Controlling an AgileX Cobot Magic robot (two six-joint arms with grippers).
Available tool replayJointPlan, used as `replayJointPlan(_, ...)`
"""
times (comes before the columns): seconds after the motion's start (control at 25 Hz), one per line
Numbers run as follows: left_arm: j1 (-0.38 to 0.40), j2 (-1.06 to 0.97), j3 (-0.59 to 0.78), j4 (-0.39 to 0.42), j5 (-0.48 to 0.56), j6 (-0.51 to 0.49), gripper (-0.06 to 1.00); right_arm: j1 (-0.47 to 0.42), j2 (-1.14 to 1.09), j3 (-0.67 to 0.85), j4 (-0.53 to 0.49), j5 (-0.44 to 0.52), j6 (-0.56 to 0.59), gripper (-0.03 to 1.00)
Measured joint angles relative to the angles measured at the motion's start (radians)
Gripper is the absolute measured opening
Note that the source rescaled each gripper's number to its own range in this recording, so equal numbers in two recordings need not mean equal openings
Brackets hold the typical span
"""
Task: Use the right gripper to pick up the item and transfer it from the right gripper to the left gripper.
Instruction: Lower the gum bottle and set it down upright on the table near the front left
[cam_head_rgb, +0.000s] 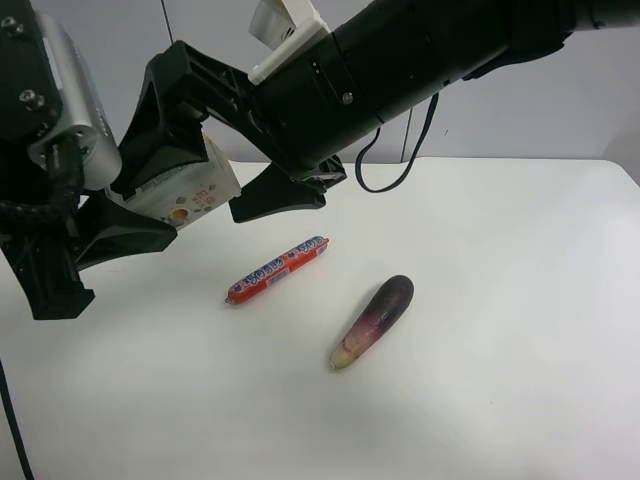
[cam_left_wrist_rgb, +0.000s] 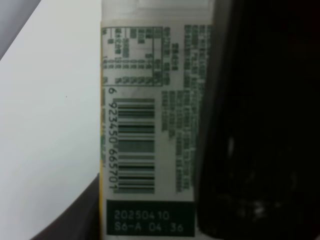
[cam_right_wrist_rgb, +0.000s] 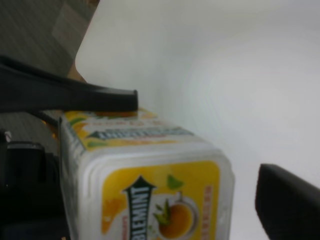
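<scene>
The item, a small white carton (cam_head_rgb: 190, 195) with a fruit picture, is held in the air above the table's far left. The left gripper (cam_head_rgb: 150, 215), on the silver-grey body, is shut on it. In the left wrist view the barcode side (cam_left_wrist_rgb: 150, 125) lies against a black finger (cam_left_wrist_rgb: 250, 125). The all-black right gripper (cam_head_rgb: 200, 170) straddles the carton with its jaws spread. In the right wrist view one finger (cam_right_wrist_rgb: 100, 97) rests at the carton's (cam_right_wrist_rgb: 155, 190) top edge. The other finger (cam_right_wrist_rgb: 287, 205) stands apart from it.
A red sausage stick (cam_head_rgb: 278, 270) and a purple eggplant (cam_head_rgb: 372, 322) lie on the white table (cam_head_rgb: 500, 250) near its middle, below and to the right of both grippers. The table's far edge and a grey wall are behind.
</scene>
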Motion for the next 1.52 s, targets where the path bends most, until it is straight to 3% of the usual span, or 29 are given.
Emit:
replayJointPlan(0.48, 0.000, 0.000, 0.000, -0.001, 0.000, 0.000, 0.01, 0.000, -0.074, 0.000, -0.037, 0.045, 0.030, 0.99)
replayJointPlan(0.84, 0.000, 0.000, 0.000, -0.002, 0.000, 0.000, 0.01, 0.000, -0.156, 0.000, -0.303, 0.182, 0.165, 1.00)
replayJointPlan(1.2, 0.000, 0.000, 0.000, -0.002, 0.000, 0.000, 0.01, 0.000, -0.259, 0.000, -0.513, 0.405, 0.203, 1.00)
replayJointPlan(1.52, 0.000, 0.000, 0.000, -0.002, 0.000, 0.000, 0.01, 0.002, -0.408, 0.000, -0.765, 0.410, 0.302, 1.00)
